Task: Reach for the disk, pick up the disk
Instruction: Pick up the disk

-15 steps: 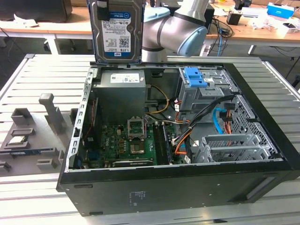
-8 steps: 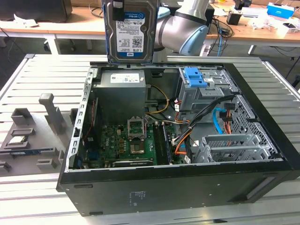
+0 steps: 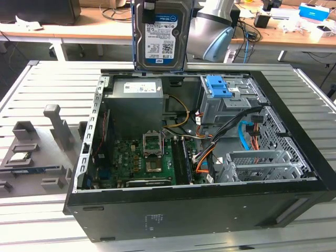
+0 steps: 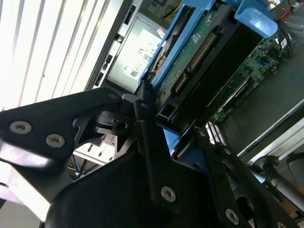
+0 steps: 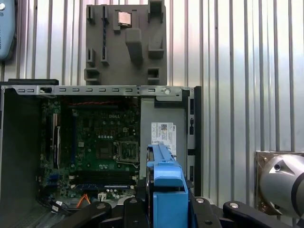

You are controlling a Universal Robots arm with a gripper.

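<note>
Pick-up is looking finished rather than pending. The gripper (image 5: 167, 208) is clamping the blue-edged disk (image 3: 160, 34), its fingers (image 4: 147, 142) narrowed to the drive's thickness and pressing on the bracket from both sides. In the exterior view the disk is hanging upright directly under the gripper, label facing the camera, raised above the open computer case (image 3: 199, 215) that is lying below. In the first wrist view the motherboard (image 5: 102, 142) is showing well beneath the fingers. Reaching, I judge, is done — the lift itself is in hand. Any further motion is calling for a firm, unslipping clamp and for clearance between the disk's lower edge and the case's rim.
</note>
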